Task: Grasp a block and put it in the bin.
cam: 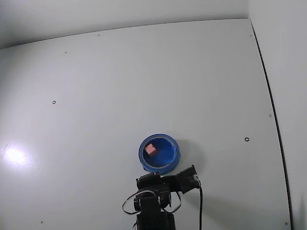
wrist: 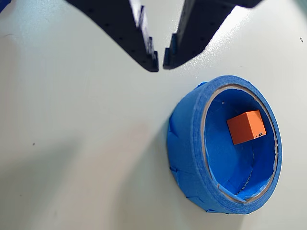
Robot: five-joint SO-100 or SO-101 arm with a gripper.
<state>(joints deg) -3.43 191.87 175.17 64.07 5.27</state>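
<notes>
Block (wrist: 246, 127) in bin (wrist: 187, 143) — plain faces, unlabelled.

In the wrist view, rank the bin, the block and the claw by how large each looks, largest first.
1. The bin, the largest thing in the wrist view.
2. The claw, which is cut off by the top edge and sits nearest the camera, so its full size is unsure.
3. The block, clearly smallest, lying inside the bin.

My gripper (wrist: 160, 62) enters the wrist view from the top, its two black fingertips nearly touching, nothing between them. In the fixed view my arm (cam: 160, 191) sits at the near edge.
</notes>
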